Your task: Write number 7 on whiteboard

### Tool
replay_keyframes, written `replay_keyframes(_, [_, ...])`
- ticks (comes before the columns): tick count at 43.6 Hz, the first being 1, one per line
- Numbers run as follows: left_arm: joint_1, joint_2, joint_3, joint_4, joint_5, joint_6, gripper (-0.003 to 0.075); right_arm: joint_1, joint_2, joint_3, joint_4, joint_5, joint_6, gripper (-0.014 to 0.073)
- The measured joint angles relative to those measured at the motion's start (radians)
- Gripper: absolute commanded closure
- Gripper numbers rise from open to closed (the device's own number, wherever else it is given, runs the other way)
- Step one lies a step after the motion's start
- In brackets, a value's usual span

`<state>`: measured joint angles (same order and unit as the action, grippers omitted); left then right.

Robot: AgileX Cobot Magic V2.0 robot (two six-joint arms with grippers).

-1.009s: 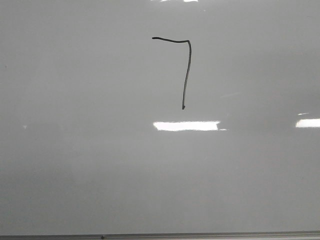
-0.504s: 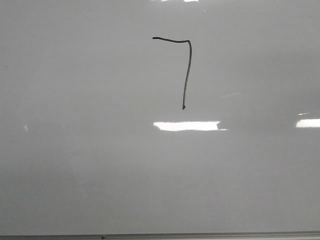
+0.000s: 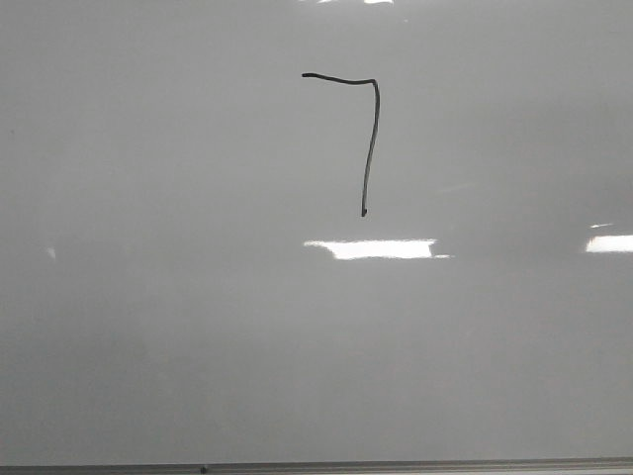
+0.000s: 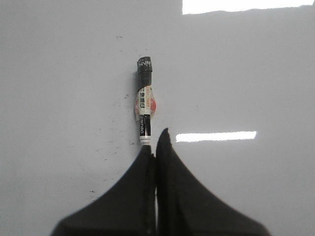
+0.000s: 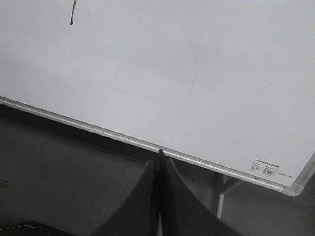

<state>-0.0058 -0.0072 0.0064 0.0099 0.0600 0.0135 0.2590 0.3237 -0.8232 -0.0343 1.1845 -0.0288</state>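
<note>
We start with the left gripper (image 4: 154, 142): its dark fingers are pressed together, nothing between them, seen only in the left wrist view. Just beyond the fingertips a marker (image 4: 144, 103) lies flat on the whiteboard (image 4: 59, 98), black cap end pointing away from the gripper, the near end close to the tips; we cannot tell whether it touches them. Small dark specks dot the board around the marker. A bright glare bar (image 4: 215, 136) sits beside the fingertips.

In the front view we see no arm at all. The 7 (image 3: 368, 139) is drawn on the board (image 3: 148, 297), in its upper half and a little right of its middle: a short wavy top bar, joined at its right end to a long near-vertical stroke that ends in a small dot. Below the 7's foot there is a glare patch (image 3: 371, 248). The board's grey edge strip (image 3: 316, 465) runs along the near side.

Right gripper (image 5: 160, 157): fingers closed together, empty, held off the board over its near edge (image 5: 123, 139), by the board's right corner (image 5: 295, 189). The 7's foot (image 5: 73, 14) shows well to the left of it. A small label (image 5: 266, 170) sits near that corner.
</note>
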Motion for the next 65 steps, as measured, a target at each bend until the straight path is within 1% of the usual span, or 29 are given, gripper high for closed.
replay_keyframes(14, [0.000,0.000,0.000,0.000,0.000,0.000,0.0741,0.000,-0.001,0.002,0.000,0.000,0.000,0.0661])
replay_keyframes(17, [0.000,0.000,0.000,0.000,0.000,0.000,0.0741,-0.005,-0.012,0.020,-0.004,-0.024,0.000,0.0661])
replay_keyframes(20, [0.000,0.000,0.000,0.000,0.000,0.000,0.0741,-0.028,-0.042,0.067,-0.004,-0.098,0.000,0.0661])
replay_keyframes(25, [0.000,0.000,0.000,0.000,0.000,0.000,0.0741,-0.087,-0.116,0.206,0.022,-0.293,-0.002,0.0661])
replay_keyframes(27, [0.000,0.000,0.000,0.000,0.000,0.000,0.0741,-0.112,-0.154,0.269,0.046,-0.375,-0.002,0.0661])
replay_keyframes(28, [0.000,0.000,0.000,0.000,0.000,0.000,0.0741,-0.128,-0.176,0.322,0.059,-0.442,-0.002,0.0661])
replay_keyframes(32, [0.000,0.000,0.000,0.000,0.000,0.000,0.0741,-0.175,-0.243,0.448,0.100,-0.601,-0.002,0.0661])
replay_keyframes(37, [0.000,0.000,0.000,0.000,0.000,0.000,0.0741,-0.216,-0.300,0.592,0.132,-0.736,-0.002,0.0661])
replay_keyframes(45, [0.000,0.000,0.000,0.000,0.000,0.000,0.0741,-0.227,-0.326,0.738,0.140,-0.885,-0.002,0.0661])
replay_keyframes(52, [0.000,0.000,0.000,0.000,0.000,0.000,0.0741,-0.227,-0.333,0.826,0.142,-1.020,-0.002,0.0661])
replay_keyframes(58, [0.000,0.000,0.000,0.000,-0.002,0.000,0.0741,-0.227,-0.333,0.849,0.142,-1.106,-0.002,0.0661])
replay_keyframes(65, [0.000,0.000,0.000,0.000,-0.002,0.000,0.0741,-0.229,-0.333,0.849,0.142,-1.139,-0.002,0.0661])
